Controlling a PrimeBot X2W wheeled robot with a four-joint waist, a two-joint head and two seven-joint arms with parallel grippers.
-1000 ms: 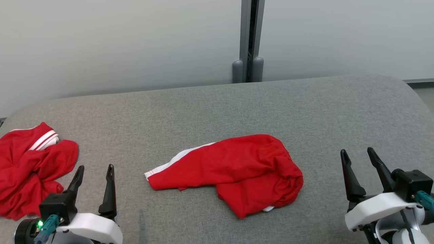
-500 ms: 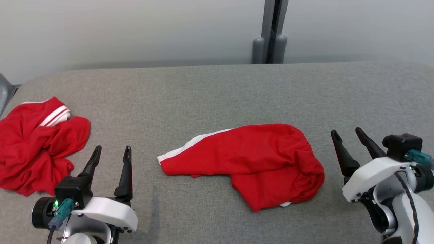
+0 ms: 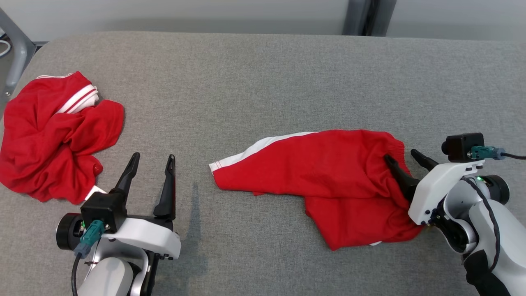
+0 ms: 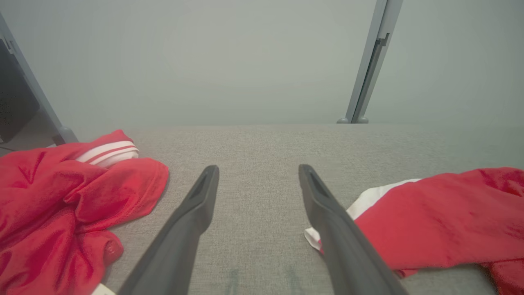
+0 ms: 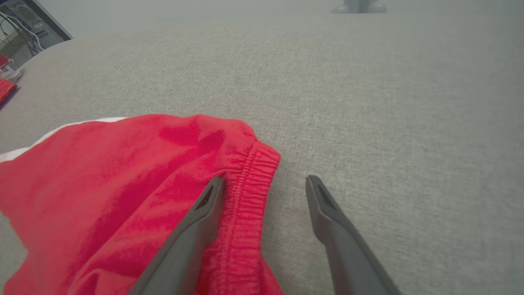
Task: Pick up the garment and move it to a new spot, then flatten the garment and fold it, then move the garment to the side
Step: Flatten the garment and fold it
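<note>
A wide desk covered in grey woven fabric (image 3: pixel 263 82) takes up most of the head view. Its far edge runs along the top of the frame and rounds off at the upper left. Behind it stand a pale grey wall (image 3: pixel 205 12) and a dark upright metal post (image 3: pixel 361 16).

The red cloth garment with a white side stripe (image 3: pixel 320 172) lies loosely bunched at centre right. Its lower right corner is hidden behind the right arm's white housing. The right gripper (image 3: pixel 400 154) is spread wide and holds nothing. In the right wrist view one of its fingers lies over the gathered elastic waistband (image 5: pixel 249 192) and the other over bare fabric (whether either touches, I cannot tell).

At lower left the left gripper (image 3: pixel 153 156) is likewise wide open and empty, above bare desk. A second, crumpled red garment with white-striped trim (image 3: pixel 49 139) sits at the left, reaching the frame's edge, and the left wrist view cuts it off.

Bare fabric lies open between the two garments and across the upper half of the frame.
</note>
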